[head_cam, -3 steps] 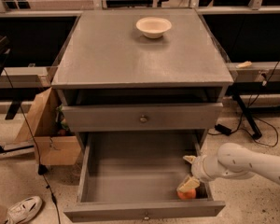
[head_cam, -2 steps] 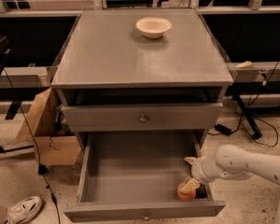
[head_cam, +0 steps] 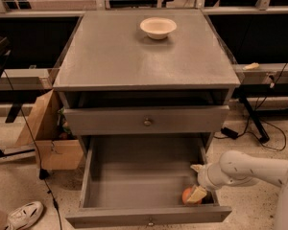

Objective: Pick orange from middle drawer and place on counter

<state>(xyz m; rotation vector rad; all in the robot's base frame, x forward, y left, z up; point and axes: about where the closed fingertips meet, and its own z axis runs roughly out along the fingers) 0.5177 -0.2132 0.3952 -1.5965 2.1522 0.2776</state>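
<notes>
Hardly anything has shifted since a second ago: the gripper [head_cam: 197, 181] sits as before in the front right corner of the pulled-out middle drawer [head_cam: 134, 178], and the orange [head_cam: 187, 196] has not left the drawer floor. The fruit lies just left of the gripper's nearer fingertip, and that cream-coloured tip overlaps its right edge. Whether they actually touch is not clear. The farther fingertip points toward the drawer's back, well apart from the nearer one, so the jaws stand spread and the orange is not clasped between them.

The arm [head_cam: 252, 169] comes in from the right, over the drawer's right wall. Its white forearm lies nearly level and the wrist bends down and leftward into the drawer.

Up and away from the gripper, the counter [head_cam: 134, 61] carries a cream bowl [head_cam: 158, 27] near its far edge. Between counter and gripper the upper drawer [head_cam: 144, 121] is pushed in. Far left of the gripper, a cardboard box [head_cam: 48, 138] leans by the cabinet and a shoe [head_cam: 24, 214] lies on the floor.
</notes>
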